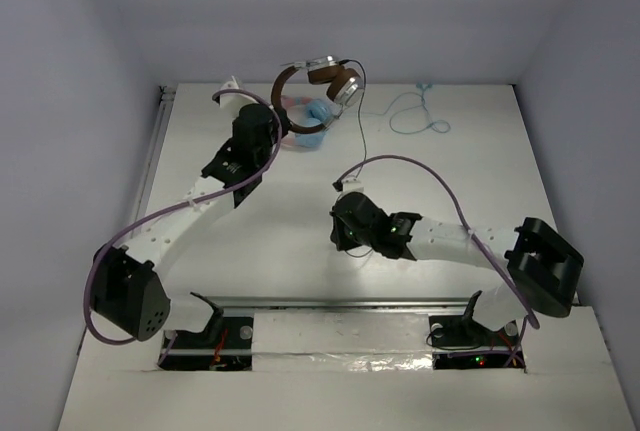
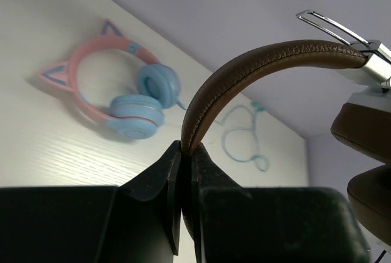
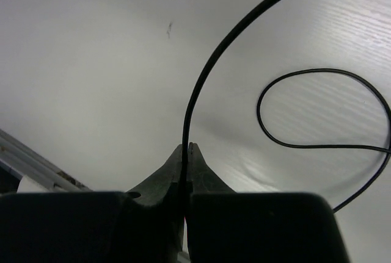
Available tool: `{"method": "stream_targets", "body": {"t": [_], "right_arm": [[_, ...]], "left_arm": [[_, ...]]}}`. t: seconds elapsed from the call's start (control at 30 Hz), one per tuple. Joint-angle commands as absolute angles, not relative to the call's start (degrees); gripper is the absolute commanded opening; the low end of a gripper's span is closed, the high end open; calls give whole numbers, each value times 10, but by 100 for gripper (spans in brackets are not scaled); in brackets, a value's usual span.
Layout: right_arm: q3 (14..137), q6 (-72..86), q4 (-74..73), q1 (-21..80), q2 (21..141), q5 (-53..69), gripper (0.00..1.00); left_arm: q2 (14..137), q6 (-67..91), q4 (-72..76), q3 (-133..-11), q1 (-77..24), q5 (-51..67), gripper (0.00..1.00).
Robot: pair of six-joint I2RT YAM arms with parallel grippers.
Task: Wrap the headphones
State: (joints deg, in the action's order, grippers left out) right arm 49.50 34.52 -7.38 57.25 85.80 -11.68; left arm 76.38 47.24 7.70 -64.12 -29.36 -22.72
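Left gripper (image 2: 187,148) is pinched tight on the brown headband (image 2: 256,61) of the headphones (image 1: 325,76), near the middle of the arc. It holds them up over the far side of the table (image 1: 480,181), ear cups (image 1: 346,88) hanging to the right. Right gripper (image 3: 186,148) is fully closed on the thin black cable (image 3: 187,126), mid-table, with a slack loop (image 3: 259,101) lying on the surface past it. I read this as the start of the first wrap, nothing wound yet. To do it well, use the left as a fixed anchor and don't let the band rotate in the pinch. Let the right carry the cable up and around the band with light tension, so turns lie side by side. Feed the slack gradually so the loop doesn't kink. Stay clear of the pink-and-blue cat-ear headphones (image 2: 122,101) and their light blue cable (image 2: 244,135) just below the lifted set.
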Motion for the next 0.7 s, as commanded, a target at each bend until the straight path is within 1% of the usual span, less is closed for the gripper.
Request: {"method": "stream_targets", "body": {"t": [0.0,0.1,0.2,0.27,0.37,0.43,0.6,0.67], "right_arm": [[534,350,-128,602,820,-166,0],[554,345,-171,623,793,-174,0],[584,331,-237,638,756,-178,0],[598,317,-266,638,736,-171,0],[627,292,-315,638,694,-162,0],[644,275,-341,638,666,-161,0],[725,223,-378,638,653,-160,0],[743,204,-385,638,657,-156,0]], "left_arm": [[770,405,89,-678,-325,-358,0],[786,374,77,-674,-352,-417,0],[802,353,73,-657,-401,-473,0],[806,345,75,-647,-416,-486,0],[807,331,81,-621,-430,-477,0],[804,316,100,-596,-435,-446,0],[795,283,111,-565,-446,-403,0],[786,262,125,-555,-446,-366,0]]}}
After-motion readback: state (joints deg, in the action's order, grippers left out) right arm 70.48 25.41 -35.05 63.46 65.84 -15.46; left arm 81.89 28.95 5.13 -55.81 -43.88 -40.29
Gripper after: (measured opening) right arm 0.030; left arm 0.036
